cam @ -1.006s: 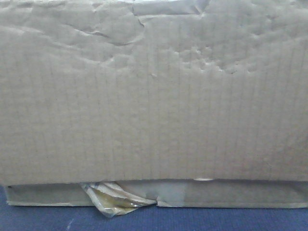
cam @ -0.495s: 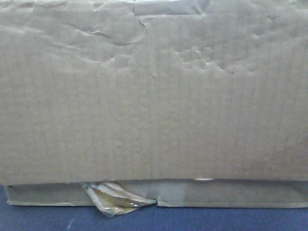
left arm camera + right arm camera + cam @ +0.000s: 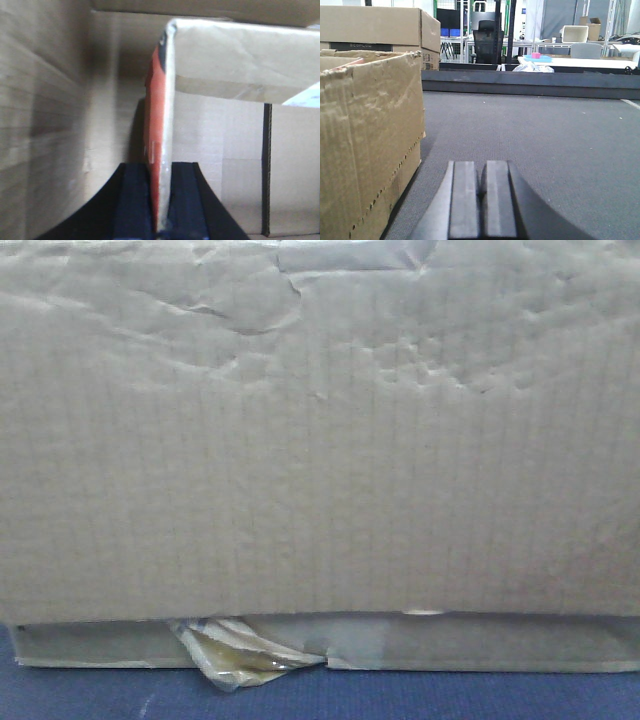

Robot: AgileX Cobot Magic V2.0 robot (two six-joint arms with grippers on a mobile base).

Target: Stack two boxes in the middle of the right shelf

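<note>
A creased brown cardboard box (image 3: 320,440) fills nearly the whole front view. It rests on a flatter box (image 3: 480,642) with peeling yellowish tape (image 3: 235,652). In the left wrist view my left gripper (image 3: 160,200) is inside a box and is shut on an upright cardboard flap (image 3: 165,100) that is orange-red on its left face. My right gripper (image 3: 481,200) is shut with nothing in it, low over a grey surface, just right of a worn cardboard box (image 3: 365,140). The shelf is out of view.
A blue surface (image 3: 400,695) lies under the stacked boxes. Behind the worn box stands another cardboard box (image 3: 375,25). A dark raised edge (image 3: 530,82) bounds the grey surface (image 3: 545,140), with office chairs and tables beyond it.
</note>
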